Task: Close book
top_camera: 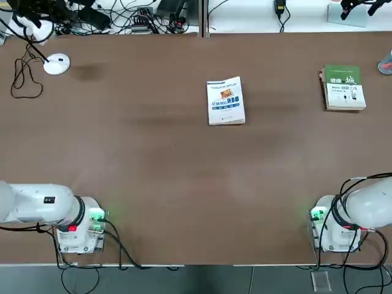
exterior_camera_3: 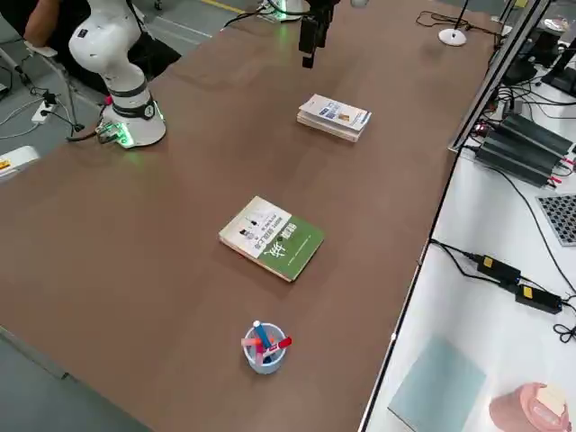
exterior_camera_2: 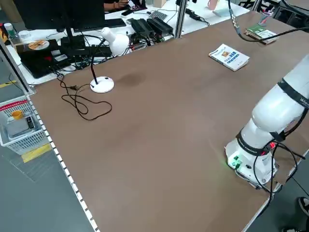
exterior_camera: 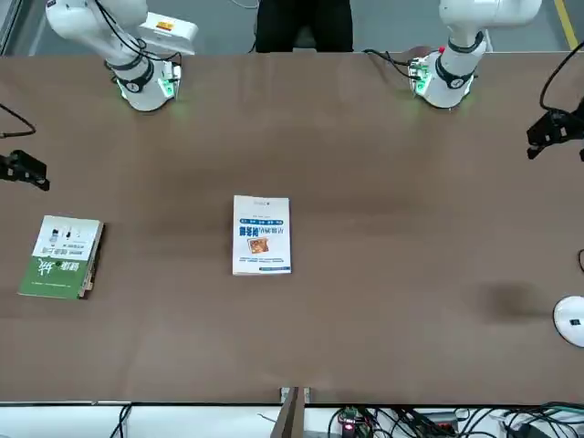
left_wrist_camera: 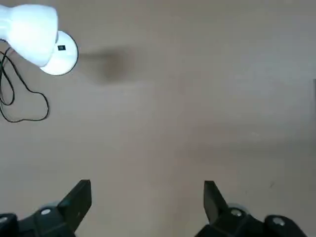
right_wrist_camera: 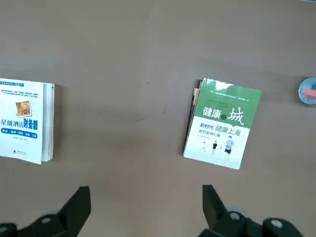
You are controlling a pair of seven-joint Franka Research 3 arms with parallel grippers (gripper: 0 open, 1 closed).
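1. Top view: the white paperback [top_camera: 226,101] lies closed on the table [top_camera: 159,159] — left of the green-and-white book [top_camera: 345,88].
2. Left wrist view: left gripper [left_wrist_camera: 148,207], fingers apart, over the table, well left of that green-and-white book.
3. Right wrist view: right gripper [right_wrist_camera: 147,210], fingers apart — nearer the robot than it.

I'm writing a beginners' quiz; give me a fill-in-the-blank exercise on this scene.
The blue-titled book lies ____, its cover facing up.
The other book's cover is white and ____.
Both the left gripper and the right gripper are ____.
The cup holds several ____.

Missing words: closed; green; open; pens
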